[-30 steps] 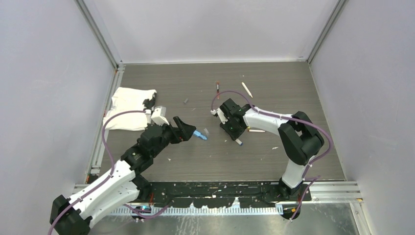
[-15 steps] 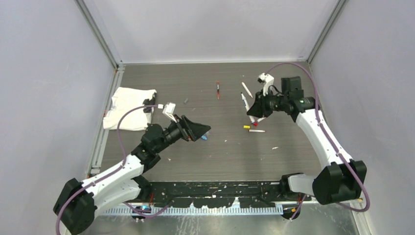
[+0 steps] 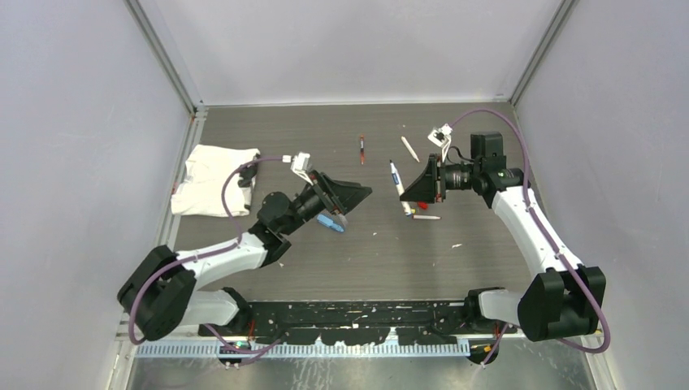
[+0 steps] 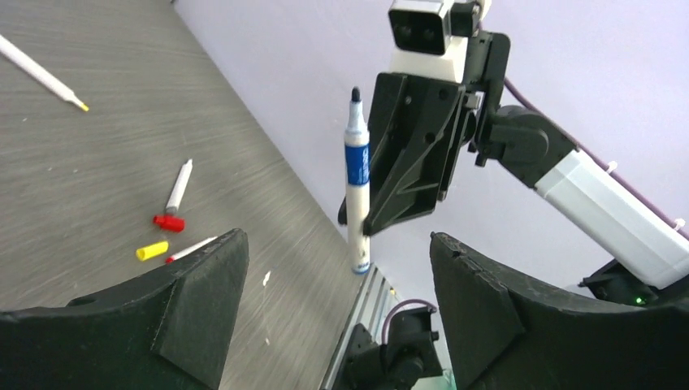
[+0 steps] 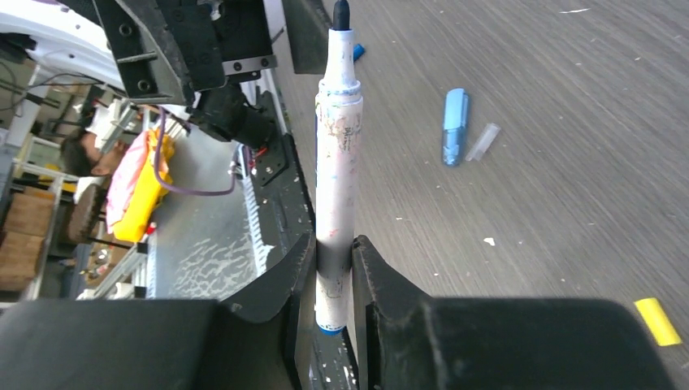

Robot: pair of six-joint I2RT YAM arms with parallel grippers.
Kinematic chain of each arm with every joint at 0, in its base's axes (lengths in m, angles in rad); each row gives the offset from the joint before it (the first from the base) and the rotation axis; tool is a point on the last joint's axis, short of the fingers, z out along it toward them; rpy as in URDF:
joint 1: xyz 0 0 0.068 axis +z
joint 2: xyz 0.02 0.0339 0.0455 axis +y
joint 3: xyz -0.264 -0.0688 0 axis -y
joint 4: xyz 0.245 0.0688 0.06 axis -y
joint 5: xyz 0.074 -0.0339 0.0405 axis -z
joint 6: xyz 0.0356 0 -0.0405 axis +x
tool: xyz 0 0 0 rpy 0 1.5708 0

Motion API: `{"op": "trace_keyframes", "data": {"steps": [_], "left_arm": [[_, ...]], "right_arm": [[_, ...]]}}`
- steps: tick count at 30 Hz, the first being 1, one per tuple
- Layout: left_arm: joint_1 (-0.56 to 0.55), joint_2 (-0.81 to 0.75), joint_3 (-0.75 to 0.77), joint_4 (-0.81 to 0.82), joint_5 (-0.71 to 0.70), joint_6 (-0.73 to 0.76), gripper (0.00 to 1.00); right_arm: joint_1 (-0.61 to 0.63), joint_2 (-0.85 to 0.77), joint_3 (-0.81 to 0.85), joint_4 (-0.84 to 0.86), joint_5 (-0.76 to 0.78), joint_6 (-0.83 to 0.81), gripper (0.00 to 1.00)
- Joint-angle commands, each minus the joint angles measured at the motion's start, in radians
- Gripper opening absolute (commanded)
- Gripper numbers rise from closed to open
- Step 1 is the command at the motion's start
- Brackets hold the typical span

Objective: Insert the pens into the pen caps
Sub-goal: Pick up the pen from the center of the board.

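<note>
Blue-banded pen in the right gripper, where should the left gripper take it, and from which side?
Probably the free blue-banded barrel of the pen, since the right gripper clamps only its tail end. It is held in the air facing the open left gripper, so come straight on, jaws either side.

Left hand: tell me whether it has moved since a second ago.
Yes. The left hand has moved right, farther from the white cloth.

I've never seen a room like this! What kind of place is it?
Probably a robot lab's test booth: plain walls box in a grey table, the left arm and right arm are bolted to its edge, and the right pincer holds a pen.
</note>
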Motion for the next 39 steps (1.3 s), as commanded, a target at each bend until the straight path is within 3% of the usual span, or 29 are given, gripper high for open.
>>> {"op": "trace_keyframes", "data": {"steps": [1,14,23,25,27,29,32,36,39], "left_arm": [[-0.034,0.084,0.097,0.126,-0.062,-0.007,0.80],[-0.121,0.315,0.235,0.249,-0.060,-0.081,0.59],[-0.134,0.355,0.241,0.292,-0.074,-0.104,0.44],[-0.134,0.355,0.244,0.293,-0.072,-0.103,0.32],[-0.136,0.357,0.243,0.299,-0.072,-0.104,0.05],[-0.137,0.357,0.235,0.312,-0.085,-0.107,0.01],[-0.145,0.354,0.208,0.348,-0.145,-0.104,0.01],[-0.171,0.357,0.168,0.433,-0.277,-0.071,0.01],[-0.194,0.377,0.158,0.490,-0.367,-0.046,0.01]], "right_arm": [[0.007,-0.008,-0.013,0.079,-0.088,0.043,0.01],[0.042,-0.002,-0.018,0.082,-0.083,0.039,0.01],[0.059,0.006,-0.015,0.060,-0.065,0.018,0.01],[0.061,0.008,-0.011,0.049,-0.064,0.007,0.01],[0.064,0.008,-0.010,0.048,-0.062,0.006,0.01],[0.066,0.008,-0.010,0.048,-0.058,0.006,0.02],[0.068,0.009,-0.017,0.080,-0.046,0.053,0.19],[0.074,-0.002,-0.099,0.368,-0.044,0.324,0.56],[0.088,0.000,-0.163,0.601,-0.026,0.516,0.66]]}}
